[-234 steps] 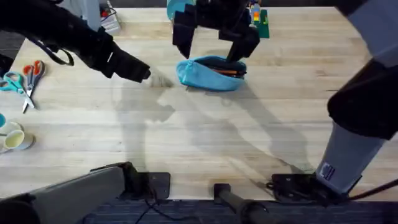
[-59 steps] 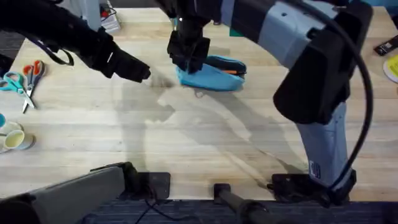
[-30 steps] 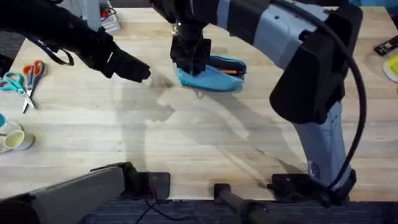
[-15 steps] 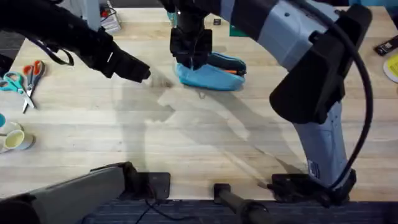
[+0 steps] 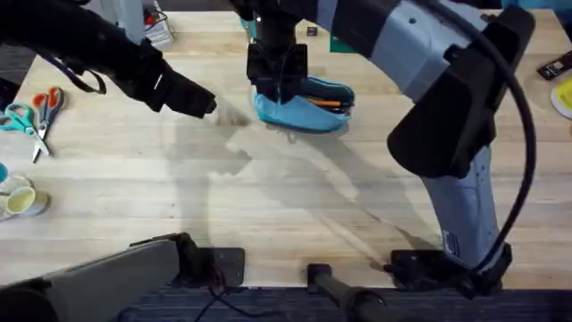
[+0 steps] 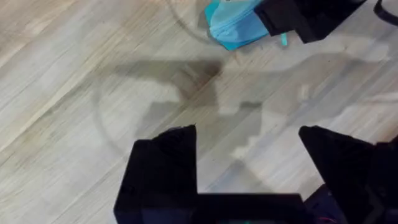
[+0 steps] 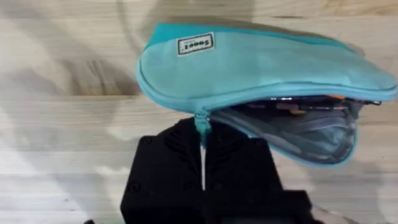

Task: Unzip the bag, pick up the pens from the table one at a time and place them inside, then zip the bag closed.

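1. The light blue soft fabric pouch [image 5: 304, 105] lies at twelve o'clock on the pale plank table [image 5: 295, 215], part open, with orange pens [image 5: 329, 103] inside.
2. The right gripper [image 7: 202, 163] is pinched together on the teal zipper pull [image 7: 200, 122].
3. The left gripper [image 6: 249, 163], jaws apart, hovers toward ten o'clock.
4. The pouch is light and floppy, so it will likely slide; the best hold is the far end.

Left gripper [image 6: 249, 149] over bare worktop [image 6: 74, 93], jaws spread wide apart. Farther off, blue bag [image 6: 233, 25] lying on the planks, apparently touched by the right gripper [image 6: 298, 18].
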Controlling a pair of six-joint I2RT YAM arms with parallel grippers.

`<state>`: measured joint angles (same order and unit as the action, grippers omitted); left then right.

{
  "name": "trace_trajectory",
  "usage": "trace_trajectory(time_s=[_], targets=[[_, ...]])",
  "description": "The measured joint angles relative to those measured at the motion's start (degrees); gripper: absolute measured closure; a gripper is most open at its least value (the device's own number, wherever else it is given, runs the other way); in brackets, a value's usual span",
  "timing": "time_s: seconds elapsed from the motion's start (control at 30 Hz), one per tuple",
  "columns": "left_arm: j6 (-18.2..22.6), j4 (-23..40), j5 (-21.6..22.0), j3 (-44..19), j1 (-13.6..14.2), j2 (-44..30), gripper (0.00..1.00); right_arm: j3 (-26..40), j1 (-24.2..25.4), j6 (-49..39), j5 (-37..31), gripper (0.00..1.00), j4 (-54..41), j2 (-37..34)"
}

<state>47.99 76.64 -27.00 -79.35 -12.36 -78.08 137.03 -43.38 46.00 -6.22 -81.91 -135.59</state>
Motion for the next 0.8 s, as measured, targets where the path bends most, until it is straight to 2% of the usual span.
trace_trajectory(time_s=[0.23,0.47,0.53,0.6,0.8], targets=[[0.2,-0.4,0.0,0.0,0.0,0.0,0.008,0.0,0.0,0.0,0.0,0.968,0.0,0.0],[2.9,-1.7,-0.2,0.0,0.0,-0.3,0.008,0.1,0.0,0.0,0.0,0.968,0.0,0.0],[3.5,-2.2,-0.4,0.0,0.0,-1.2,0.040,0.1,0.0,0.0,0.0,0.968,0.0,0.0],[3.8,-2.7,-0.7,0.0,0.0,-2.6,0.010,0.1,0.0,0.0,0.0,0.968,0.0,0.0],[4.1,-2.8,-0.8,0.0,0.0,-8.0,0.008,0.1,0.0,0.0,0.0,0.968,0.0,0.0]])
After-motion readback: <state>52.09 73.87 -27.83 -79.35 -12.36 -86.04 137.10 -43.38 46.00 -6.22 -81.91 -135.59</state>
